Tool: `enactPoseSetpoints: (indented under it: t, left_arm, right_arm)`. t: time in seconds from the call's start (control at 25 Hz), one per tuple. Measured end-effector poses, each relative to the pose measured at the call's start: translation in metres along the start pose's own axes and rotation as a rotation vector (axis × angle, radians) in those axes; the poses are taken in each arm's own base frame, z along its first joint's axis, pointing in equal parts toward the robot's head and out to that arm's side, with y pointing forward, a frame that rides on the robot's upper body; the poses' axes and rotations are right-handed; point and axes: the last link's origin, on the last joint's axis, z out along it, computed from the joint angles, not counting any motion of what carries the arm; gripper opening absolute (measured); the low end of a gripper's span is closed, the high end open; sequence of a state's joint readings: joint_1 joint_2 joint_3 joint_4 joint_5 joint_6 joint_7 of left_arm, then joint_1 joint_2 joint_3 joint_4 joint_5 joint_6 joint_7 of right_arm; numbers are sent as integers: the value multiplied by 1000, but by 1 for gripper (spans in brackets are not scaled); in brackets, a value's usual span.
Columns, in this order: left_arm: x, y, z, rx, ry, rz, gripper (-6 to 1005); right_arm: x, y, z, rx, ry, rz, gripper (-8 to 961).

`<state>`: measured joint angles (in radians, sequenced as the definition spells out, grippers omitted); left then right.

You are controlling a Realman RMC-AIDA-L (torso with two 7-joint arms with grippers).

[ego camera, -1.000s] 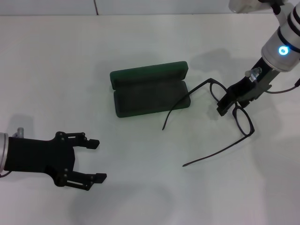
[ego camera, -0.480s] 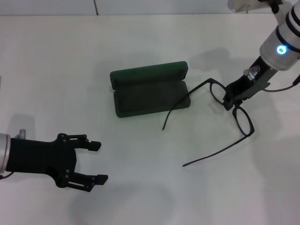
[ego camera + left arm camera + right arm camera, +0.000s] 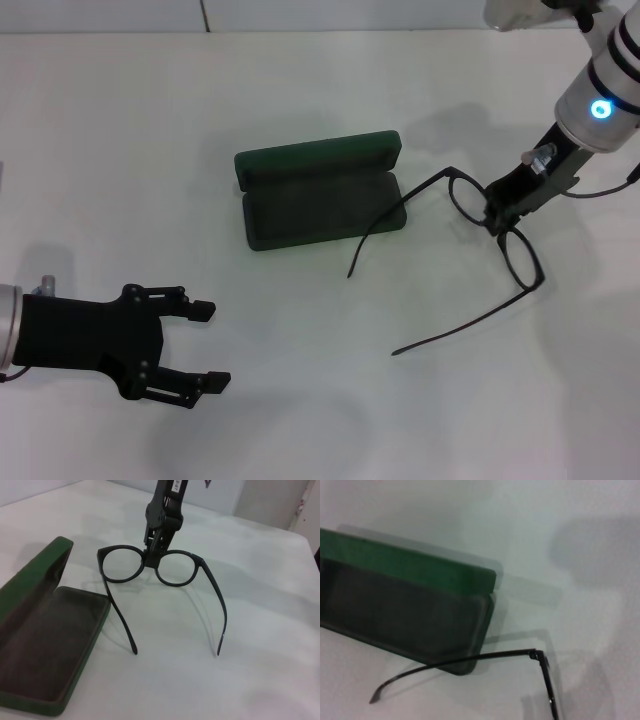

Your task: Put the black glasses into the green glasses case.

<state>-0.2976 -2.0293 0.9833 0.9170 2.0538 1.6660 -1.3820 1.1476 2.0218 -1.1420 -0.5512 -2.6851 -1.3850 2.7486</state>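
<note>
The green glasses case (image 3: 318, 196) lies open in the middle of the table, its lid tipped back. The black glasses (image 3: 520, 258) stand to its right with both temple arms unfolded; one arm rests over the case's front right corner. My right gripper (image 3: 501, 214) is shut on the bridge between the lenses. The left wrist view shows that gripper (image 3: 152, 560) pinching the glasses (image 3: 176, 569) beside the case (image 3: 50, 630). The right wrist view shows the case (image 3: 405, 565) and one temple arm (image 3: 470, 659). My left gripper (image 3: 212, 345) is open and empty at the front left.
The white table (image 3: 120, 150) carries nothing else that shows. Its far edge runs along the top of the head view.
My right gripper has shifted slightly at the bridge and closed on it. The glasses have nudged slightly to the right. The left arm has barely moved.
</note>
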Motion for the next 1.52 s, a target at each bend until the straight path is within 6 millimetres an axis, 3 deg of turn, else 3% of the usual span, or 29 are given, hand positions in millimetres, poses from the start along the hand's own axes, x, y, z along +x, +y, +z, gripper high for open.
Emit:
enactPoseSetpoints:
  t: [0.44,0.6,0.88,1.24,1.52]
  left_arm:
    - [0,0,0,0,0,0,893]
    - [0,0,0,0,-1,-2,893]
    - [-2,2,0,-7,1,-16,894]
    - [-3,6,3,-18,14,-45,894]
    - [0,4,12,-35,84,-107,893]
  right_arm:
    - [0,-2,-1,29,-2,-32,65]
    - [0,-4,-3,30,-1,-35,65]
    - [8,-11,-25,-6,-57,-27,65]
    - [31,-36,-67,-258,-194,35,65]
    - [39,-48,-79,-434,-450,0,65]
